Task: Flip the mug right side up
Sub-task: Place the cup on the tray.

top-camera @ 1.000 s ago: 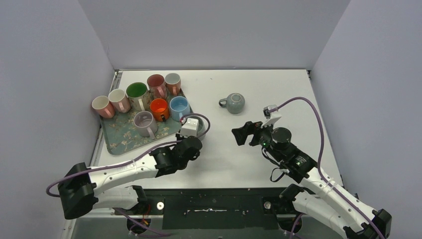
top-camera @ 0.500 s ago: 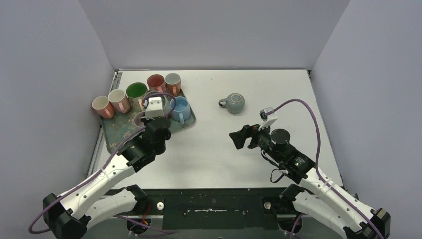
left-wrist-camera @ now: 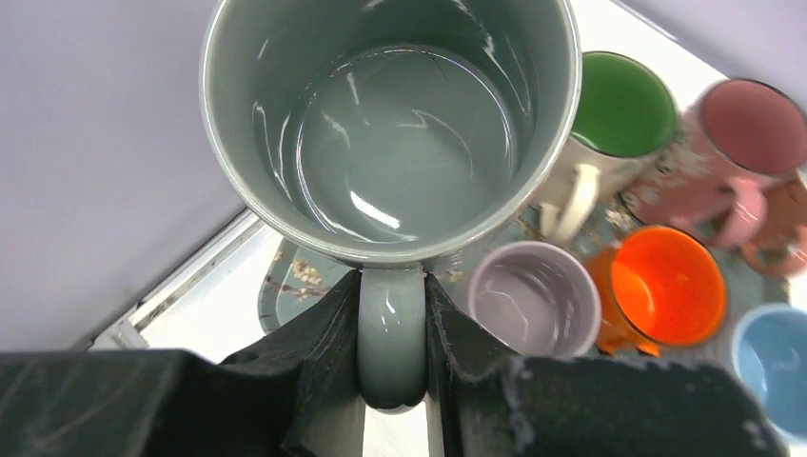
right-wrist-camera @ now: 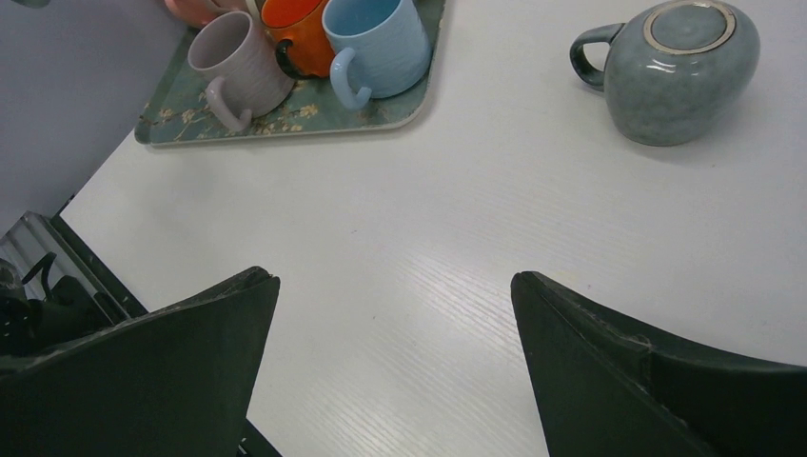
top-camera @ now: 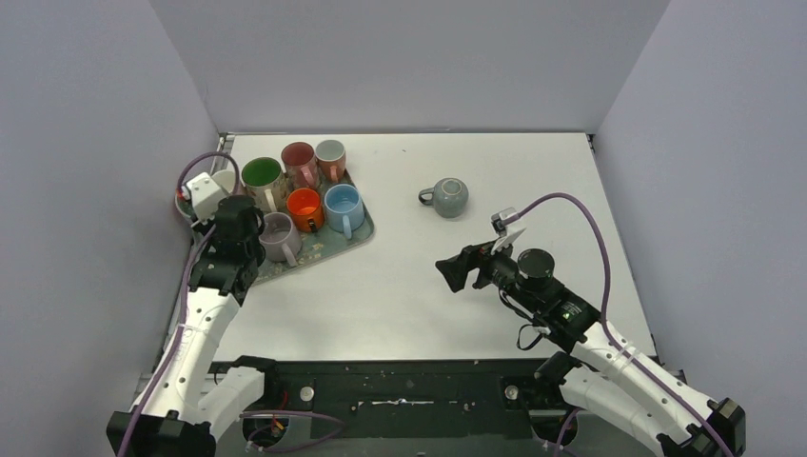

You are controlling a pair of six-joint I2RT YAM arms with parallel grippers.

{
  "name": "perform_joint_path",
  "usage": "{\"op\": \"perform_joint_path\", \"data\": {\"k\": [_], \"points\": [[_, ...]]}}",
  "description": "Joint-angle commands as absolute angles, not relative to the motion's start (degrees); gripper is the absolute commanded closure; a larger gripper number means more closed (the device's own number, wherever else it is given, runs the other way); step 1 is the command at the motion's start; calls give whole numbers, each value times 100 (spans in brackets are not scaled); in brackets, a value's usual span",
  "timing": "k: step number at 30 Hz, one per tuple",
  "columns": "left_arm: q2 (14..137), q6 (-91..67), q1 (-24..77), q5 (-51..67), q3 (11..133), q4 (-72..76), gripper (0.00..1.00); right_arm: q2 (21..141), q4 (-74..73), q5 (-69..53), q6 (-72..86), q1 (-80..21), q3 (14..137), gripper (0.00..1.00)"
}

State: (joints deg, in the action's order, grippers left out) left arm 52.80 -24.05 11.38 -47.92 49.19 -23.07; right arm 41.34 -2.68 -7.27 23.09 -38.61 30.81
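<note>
grey-green glazed round mug (right-wrist-camera: 680,71) sits upside down on the white table (right-wrist-camera: 428,219), base ring up, well to the right of the floral green tray (right-wrist-camera: 285,122), with its handle pointing toward the tray. right gripper (right-wrist-camera: 392,278) hangs short of it, fingers spread wide. best to clamp the handle squarely, lift clear, then roll the wrist over. left gripper (left-wrist-camera: 390,290) pinches the handle of a plain grey ceramic mug (left-wrist-camera: 390,124) over the tray's left side.

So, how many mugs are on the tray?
7 visible: cream-white, green, dark pink and beige at the far side; lilac, orange and blue nearer. The left arm may hide more.
</note>
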Motion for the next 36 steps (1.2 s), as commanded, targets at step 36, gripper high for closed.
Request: {"op": "perform_joint_path", "data": {"k": [36], "points": [[7461, -3673, -282, -3843, 3946, -178, 100, 4482, 62, -1282, 1908, -3823, 3341, 0]]}}
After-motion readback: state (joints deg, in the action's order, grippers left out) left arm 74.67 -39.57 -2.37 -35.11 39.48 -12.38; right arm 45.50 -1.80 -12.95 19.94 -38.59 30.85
